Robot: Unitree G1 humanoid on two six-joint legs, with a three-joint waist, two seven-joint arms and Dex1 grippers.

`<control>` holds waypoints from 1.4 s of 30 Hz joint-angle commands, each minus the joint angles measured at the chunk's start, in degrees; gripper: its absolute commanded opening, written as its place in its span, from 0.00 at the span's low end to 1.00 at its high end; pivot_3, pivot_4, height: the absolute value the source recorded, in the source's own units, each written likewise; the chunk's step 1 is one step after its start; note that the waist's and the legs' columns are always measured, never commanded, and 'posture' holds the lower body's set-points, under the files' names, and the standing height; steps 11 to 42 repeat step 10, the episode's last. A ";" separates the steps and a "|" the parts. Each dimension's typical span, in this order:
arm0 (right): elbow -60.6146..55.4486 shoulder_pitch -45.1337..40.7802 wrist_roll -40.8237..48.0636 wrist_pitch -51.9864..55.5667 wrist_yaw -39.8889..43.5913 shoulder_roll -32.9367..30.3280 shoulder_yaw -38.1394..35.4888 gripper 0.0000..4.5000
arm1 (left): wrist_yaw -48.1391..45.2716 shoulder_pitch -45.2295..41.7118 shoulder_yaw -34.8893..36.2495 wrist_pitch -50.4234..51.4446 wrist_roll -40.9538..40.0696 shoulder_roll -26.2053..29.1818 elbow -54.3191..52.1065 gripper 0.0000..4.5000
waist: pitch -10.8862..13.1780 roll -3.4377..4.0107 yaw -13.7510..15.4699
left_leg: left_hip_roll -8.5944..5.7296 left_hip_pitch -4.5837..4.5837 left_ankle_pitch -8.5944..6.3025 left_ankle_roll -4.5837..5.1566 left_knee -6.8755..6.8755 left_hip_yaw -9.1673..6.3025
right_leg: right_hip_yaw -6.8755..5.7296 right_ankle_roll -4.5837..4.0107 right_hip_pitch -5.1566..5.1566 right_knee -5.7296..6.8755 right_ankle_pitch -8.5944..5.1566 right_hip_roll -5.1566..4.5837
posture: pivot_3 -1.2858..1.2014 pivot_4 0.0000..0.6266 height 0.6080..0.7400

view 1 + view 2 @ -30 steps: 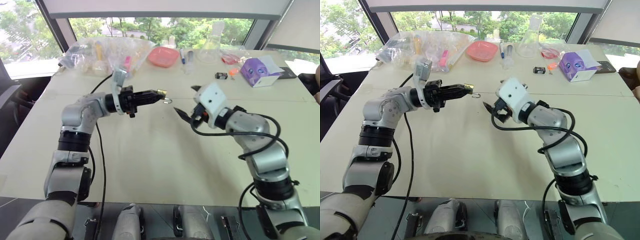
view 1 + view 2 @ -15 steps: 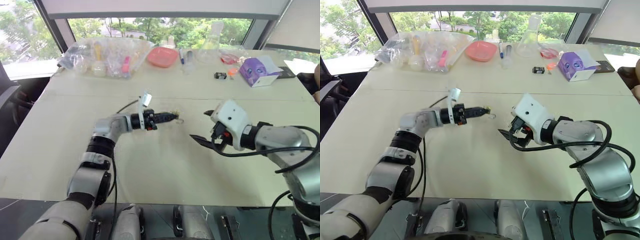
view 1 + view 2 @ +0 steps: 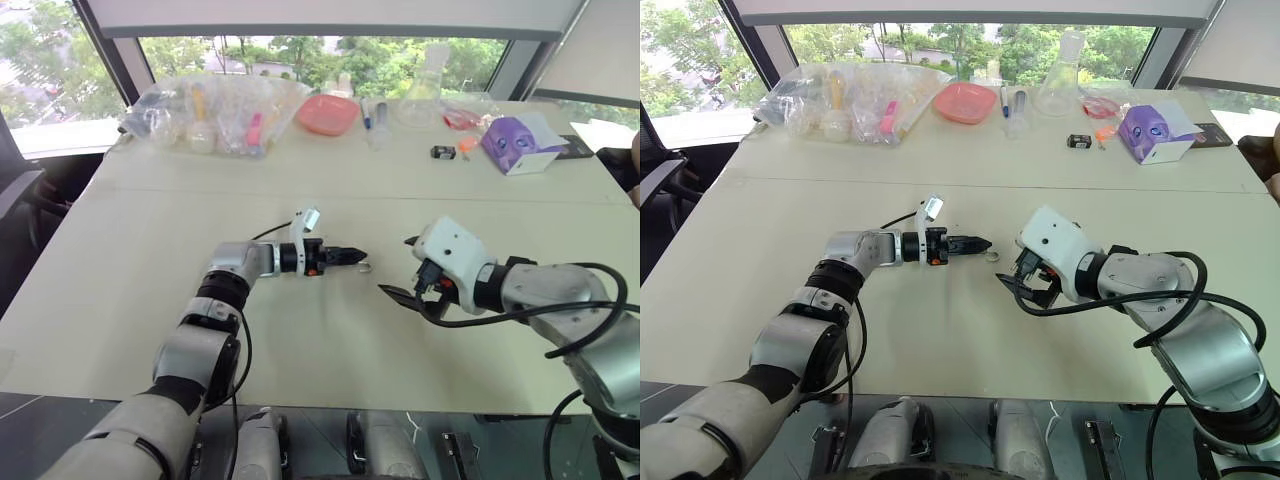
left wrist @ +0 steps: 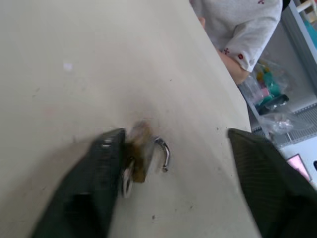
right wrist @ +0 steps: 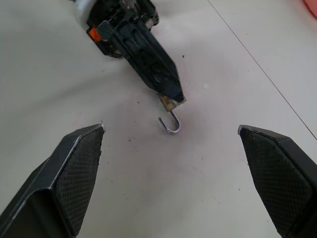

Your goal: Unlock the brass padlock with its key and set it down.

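The brass padlock [image 4: 140, 156] lies on the cream table [image 3: 300, 340] near its middle, and its silvery shackle [image 5: 171, 124] is swung open. My left gripper [image 3: 352, 257] is low over the table, pointing right, and open. The padlock rests against one of its fingers [image 4: 101, 183], with the other finger well clear. A silvery bit shows at the padlock's base; I cannot tell whether it is the key. My right gripper [image 3: 400, 268] hovers just right of the padlock [image 3: 363, 266], open wide and empty, facing it.
Along the table's far edge are clear plastic bags [image 3: 215, 110], a pink dish [image 3: 325, 112], a glass flask [image 3: 420, 95], a small black-and-white block [image 3: 442, 152] and a purple box [image 3: 515, 143]. A person's sleeve [image 4: 242, 25] shows beyond the table.
My left arm came down to the table with the padlock and its fingers opened, leaving the padlock lying there. My right gripper drew back and sank a little, still open.
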 commanded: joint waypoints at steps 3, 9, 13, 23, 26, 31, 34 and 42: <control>-1.41 0.81 0.06 -1.51 -1.26 -1.06 -0.37 1.00 | 1.86 3.66 -3.17 -8.05 7.51 9.07 -10.40 0.77 | -0.02 0.01 -0.81 | 0.07 0.07 0.00 0.00 -0.07 0.02 | 0.04 -0.02 -0.03 0.04 0.00 0.06 | 0.52 0.24 0.95; 0.50 1.88 -0.59 -3.64 -3.27 0.56 0.89 1.00 | -0.89 11.20 2.14 -7.51 2.01 17.29 -30.52 0.77 | -0.01 0.01 0.23 | 0.10 -0.09 0.13 -0.22 -0.07 0.06 | 0.04 -0.06 -0.24 0.11 -0.02 0.03 | 0.52 0.24 0.95; 1.16 1.98 -0.69 -4.19 -3.90 1.44 0.95 1.00 | -0.34 12.32 3.75 -6.70 0.62 17.78 -33.47 0.77 | -0.01 0.01 0.23 | 0.09 -0.12 0.16 -0.29 -0.02 0.05 | 0.02 -0.06 -0.22 0.09 -0.02 -0.01 | 0.52 0.24 0.95; 1.16 1.98 -0.69 -4.19 -3.90 1.44 0.95 1.00 | -0.34 12.32 3.75 -6.70 0.62 17.78 -33.47 0.77 | -0.01 0.01 0.23 | 0.09 -0.12 0.16 -0.29 -0.02 0.05 | 0.02 -0.06 -0.22 0.09 -0.02 -0.01 | 0.52 0.24 0.95; 1.16 1.98 -0.69 -4.19 -3.90 1.44 0.95 1.00 | -0.34 12.32 3.75 -6.70 0.62 17.78 -33.47 0.77 | -0.01 0.01 0.23 | 0.09 -0.12 0.16 -0.29 -0.02 0.05 | 0.02 -0.06 -0.22 0.09 -0.02 -0.01 | 0.52 0.24 0.95; 1.16 1.98 -0.69 -4.19 -3.90 1.44 0.95 1.00 | -0.34 12.32 3.75 -6.70 0.62 17.78 -33.47 0.77 | -0.01 0.01 0.23 | 0.09 -0.12 0.16 -0.29 -0.02 0.05 | 0.02 -0.06 -0.22 0.09 -0.02 -0.01 | 0.52 0.24 0.95; 1.16 1.98 -0.69 -4.19 -3.90 1.44 0.95 1.00 | -0.34 12.32 3.75 -6.70 0.62 17.78 -33.47 0.77 | -0.01 0.01 0.23 | 0.09 -0.12 0.16 -0.29 -0.02 0.05 | 0.02 -0.06 -0.22 0.09 -0.02 -0.01 | 0.52 0.24 0.95; 1.16 1.98 -0.69 -4.19 -3.90 1.44 0.95 1.00 | -0.34 12.32 3.75 -6.70 0.62 17.78 -33.47 0.77 | -0.01 0.01 0.23 | 0.09 -0.12 0.16 -0.29 -0.02 0.05 | 0.02 -0.06 -0.22 0.09 -0.02 -0.01 | 0.52 0.24 0.95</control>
